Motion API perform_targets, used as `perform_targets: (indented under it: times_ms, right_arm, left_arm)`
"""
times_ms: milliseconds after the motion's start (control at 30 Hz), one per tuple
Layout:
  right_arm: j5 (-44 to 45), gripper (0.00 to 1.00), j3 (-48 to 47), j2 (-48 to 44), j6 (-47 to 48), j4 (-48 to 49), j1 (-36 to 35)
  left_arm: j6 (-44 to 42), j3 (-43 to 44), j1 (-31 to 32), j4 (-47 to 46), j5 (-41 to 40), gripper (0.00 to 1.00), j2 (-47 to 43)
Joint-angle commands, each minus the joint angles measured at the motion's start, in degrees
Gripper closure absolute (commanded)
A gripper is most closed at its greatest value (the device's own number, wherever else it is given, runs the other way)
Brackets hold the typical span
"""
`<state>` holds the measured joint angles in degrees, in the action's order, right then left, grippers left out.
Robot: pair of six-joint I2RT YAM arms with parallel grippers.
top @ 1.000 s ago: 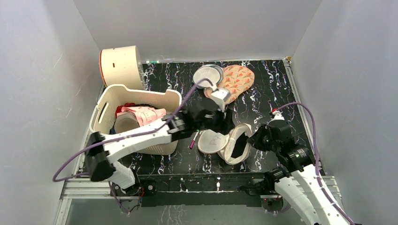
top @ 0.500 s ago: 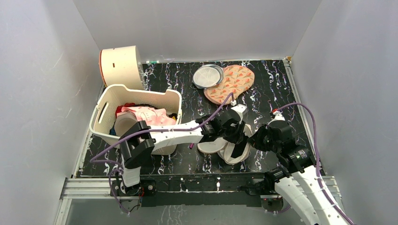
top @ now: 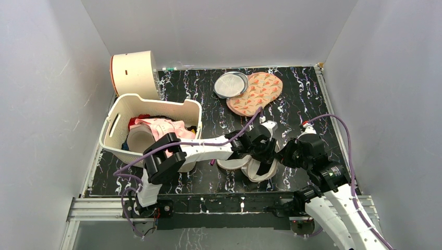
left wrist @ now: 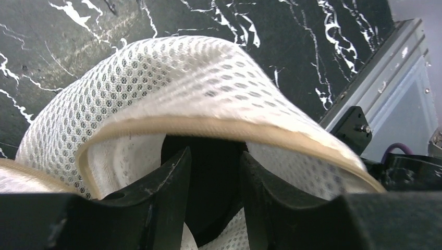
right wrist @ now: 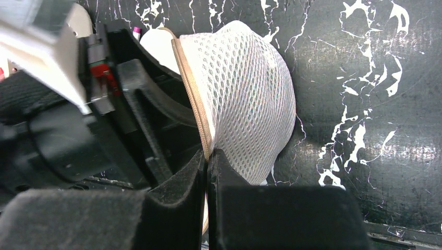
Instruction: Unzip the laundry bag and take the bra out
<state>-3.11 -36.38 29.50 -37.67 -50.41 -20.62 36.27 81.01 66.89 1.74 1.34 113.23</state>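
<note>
Your right hand (right wrist: 208, 156) clenched on the rim of the laundry bag (right wrist: 250, 99), your left hand (left wrist: 215, 156) spread open inside its mouth, bag lying on the counter (right wrist: 365, 78).

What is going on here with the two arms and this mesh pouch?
The right arm's fingers are shut on the beige rim of the laundry bag, which lies unzipped on the table near the arms. The left arm's fingers are apart and reach into the bag's opening. Only something dark shows between them, so no bra can be made out there, and nothing has been pulled out yet.
</note>
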Motion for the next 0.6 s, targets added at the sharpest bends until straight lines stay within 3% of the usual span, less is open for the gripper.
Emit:
perform_targets:
  times_ms: [0, 367, 500, 567]
  right_arm:
    - [0.2, 1.0, -1.2, -0.4, 0.3, 2.9, -0.3]
    - [-0.5, 1.0, -0.6, -0.7, 0.5, 3.2, -0.2]
    - [-0.5, 1.0, -0.5, -0.7, 0.5, 3.3, -0.2]
    - [-0.5, 1.0, -0.5, -0.7, 0.5, 3.3, -0.3]
  left_arm:
    - [1.3, 2.3, 0.3, 1.2, -0.2, 0.59, 2.1]
    - [0.1, 2.0, 0.9, 2.0, -3.6, 0.19, 7.2]
    - [-1.4, 3.6, 1.8, 5.3, -7.8, 0.17, 9.7]
    - [-1.6, 4.1, 2.0, 6.8, -9.8, 0.24, 10.7]
